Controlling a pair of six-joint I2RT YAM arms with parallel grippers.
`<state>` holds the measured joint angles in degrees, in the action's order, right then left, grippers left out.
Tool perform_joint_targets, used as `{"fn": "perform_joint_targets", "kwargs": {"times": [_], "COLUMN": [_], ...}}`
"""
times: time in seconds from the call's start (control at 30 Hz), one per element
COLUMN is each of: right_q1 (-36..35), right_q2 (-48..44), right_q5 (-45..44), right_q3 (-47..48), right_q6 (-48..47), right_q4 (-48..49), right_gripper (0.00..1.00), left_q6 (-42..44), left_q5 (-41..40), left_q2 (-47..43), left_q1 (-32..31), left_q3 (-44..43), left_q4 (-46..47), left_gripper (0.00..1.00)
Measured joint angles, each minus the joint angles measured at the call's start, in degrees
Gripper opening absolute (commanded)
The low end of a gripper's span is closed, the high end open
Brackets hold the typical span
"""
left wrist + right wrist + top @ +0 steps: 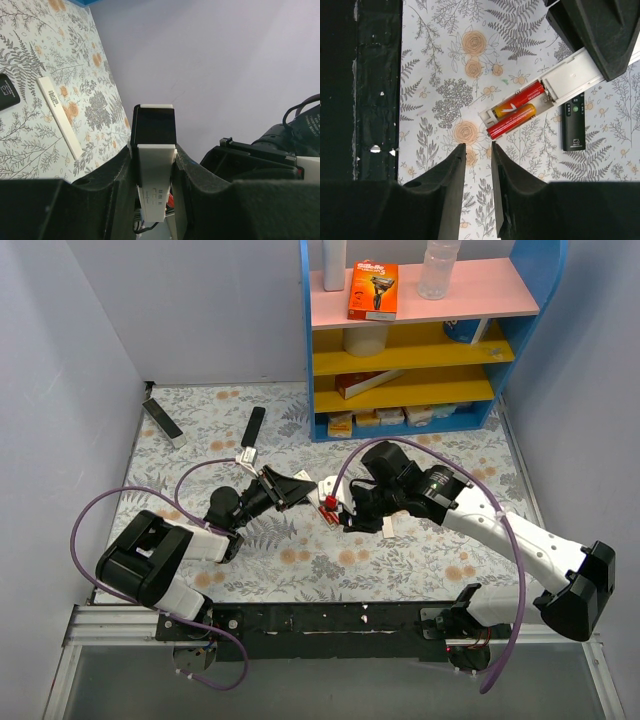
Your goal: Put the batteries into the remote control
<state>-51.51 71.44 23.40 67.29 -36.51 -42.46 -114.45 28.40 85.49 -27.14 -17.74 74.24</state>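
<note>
Left fingers (114,192) clenched on remote (156,167), gripping its far half. Batteries (516,101) both lie in remote's open bay. One looks to overhang remote's end, so maybe unseated. Right fingers (451,192) near remote's battery end, narrowly parted, empty. Risk: a press there tilts remote in the grip or pops a cell out. Polarity marks and contacts unreadable; bay hidden from left wrist view.

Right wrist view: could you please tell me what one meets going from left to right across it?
Black rail → batteries at the remote control's open end → small black remote.
</note>
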Motion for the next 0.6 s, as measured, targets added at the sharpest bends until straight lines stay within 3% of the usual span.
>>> {"fn": "perform_joint_targets", "kwargs": {"times": [0.6], "right_q1": [0.00], "right_q2": [0.90], "right_q5": [0.57], "right_q3": [-1.27], "right_q6": [0.28], "right_q4": [6.51], "right_gripper": [0.29], "left_q6": [0.00], "left_q5": [0.81], "left_q2": [-0.04], "left_q1": [-0.02], "left_q3": [-1.11], "left_q4": [-0.02], "left_gripper": [0.00]}}
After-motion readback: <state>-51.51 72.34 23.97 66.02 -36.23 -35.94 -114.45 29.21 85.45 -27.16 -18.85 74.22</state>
